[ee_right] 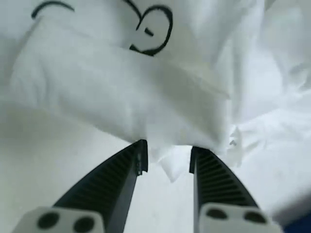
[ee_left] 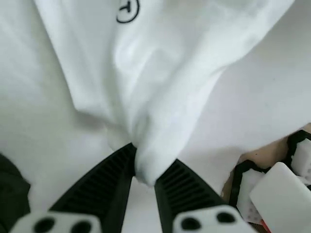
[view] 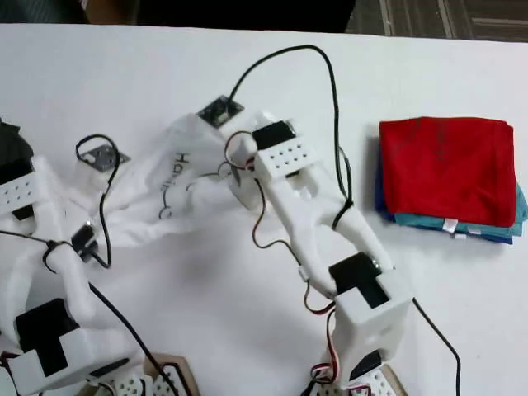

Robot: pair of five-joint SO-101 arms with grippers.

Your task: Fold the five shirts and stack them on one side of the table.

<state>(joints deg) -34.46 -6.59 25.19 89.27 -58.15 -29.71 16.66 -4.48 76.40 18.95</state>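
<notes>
- The white shirt is seen crumpled on the counter.
- A fold is clenched by the left gripper; the right gripper is held parted.
- Limp, light cloth is probably best taken at corners.

White table across most of high view. Past far edge: grey floor w/ tile lines at one corner, dark strip in mid, brown patch at other corner. Two wood boards at near edge, well apart, flat on table.

Overhead and close wrist cameras share the shirt.
</notes>
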